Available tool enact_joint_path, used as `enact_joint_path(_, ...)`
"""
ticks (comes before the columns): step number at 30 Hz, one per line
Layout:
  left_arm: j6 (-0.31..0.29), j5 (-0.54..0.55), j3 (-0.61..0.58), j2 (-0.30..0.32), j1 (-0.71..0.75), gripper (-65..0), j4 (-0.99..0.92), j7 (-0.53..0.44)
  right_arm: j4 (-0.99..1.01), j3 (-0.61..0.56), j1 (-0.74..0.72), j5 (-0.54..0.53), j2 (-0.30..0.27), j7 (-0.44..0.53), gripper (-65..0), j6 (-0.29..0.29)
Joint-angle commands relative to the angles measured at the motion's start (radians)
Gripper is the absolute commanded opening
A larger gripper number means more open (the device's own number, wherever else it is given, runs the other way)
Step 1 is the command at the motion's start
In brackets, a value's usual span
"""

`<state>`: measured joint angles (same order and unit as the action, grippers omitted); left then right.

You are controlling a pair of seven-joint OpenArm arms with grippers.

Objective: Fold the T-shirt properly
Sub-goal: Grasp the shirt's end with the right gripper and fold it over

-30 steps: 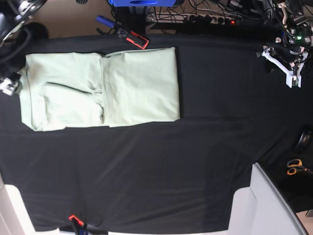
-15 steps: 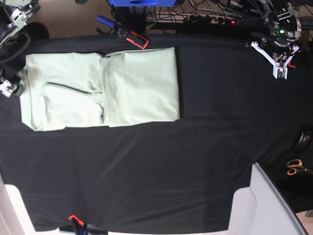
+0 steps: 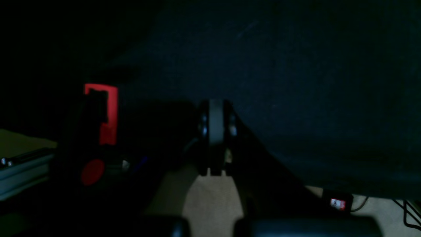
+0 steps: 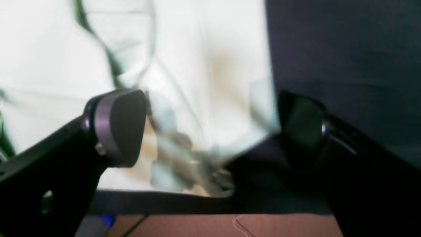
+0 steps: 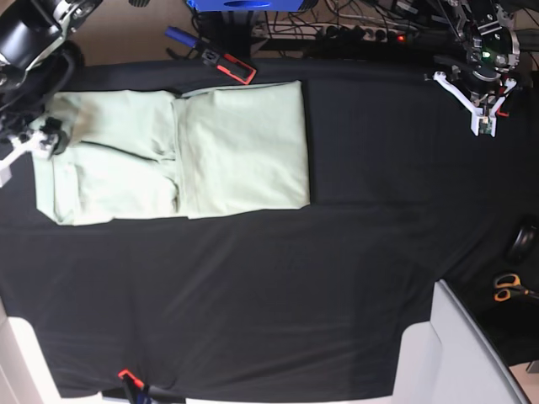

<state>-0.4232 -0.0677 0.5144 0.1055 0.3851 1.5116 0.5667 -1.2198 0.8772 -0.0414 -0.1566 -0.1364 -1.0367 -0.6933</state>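
The T-shirt (image 5: 210,151) lies folded into a pale mint-green rectangle at the upper left of the black table cloth (image 5: 337,278). My right gripper (image 5: 38,141) hovers at the shirt's left edge. In the right wrist view this gripper (image 4: 210,131) is open: one of its fingers (image 4: 118,128) is over the T-shirt (image 4: 197,65), the other over the black cloth, with nothing held. My left gripper (image 5: 484,118) is at the far upper right, away from the shirt. In the dark left wrist view it (image 3: 215,131) is shut on nothing.
A red and black clamp (image 5: 229,64) sits at the table's back edge just above the shirt, and another clamp (image 5: 129,378) at the front edge. Cables and a power strip (image 5: 362,34) run behind. Scissors (image 5: 508,288) and white boards (image 5: 459,353) lie at the lower right.
My right arm has swung in over the shirt's left edge. My left gripper closed and shifted slightly left a second ago, then stayed still.
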Motion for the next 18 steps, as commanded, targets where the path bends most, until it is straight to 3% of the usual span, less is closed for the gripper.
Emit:
enact_joint_path(1,0.004,0.006,0.003,0.009,0.001,-65.0,0.016,-0.014,-0.016,-0.002,-0.015,-0.013,-0.018,0.012,-3.6,-0.005)
enact_joint_path(6,0.004,0.003,0.003,0.009,0.001,-65.0,0.014,-0.012,-0.016,-0.02,-0.022,-0.013,0.016,0.016,-3.6,-0.005)
enact_joint_path(12,0.004,0.003,0.003,0.009,0.007,-65.0,0.014,-0.01,0.048,-0.069,-0.05,-0.014,0.008,0.057,-3.6,-0.005)
enact_joint_path(18,0.004,0.003,0.003,0.01,0.024,-65.0,0.014,-0.014,0.079,0.076,-0.082,-0.041,-0.016,0.062,-3.6,-0.005)
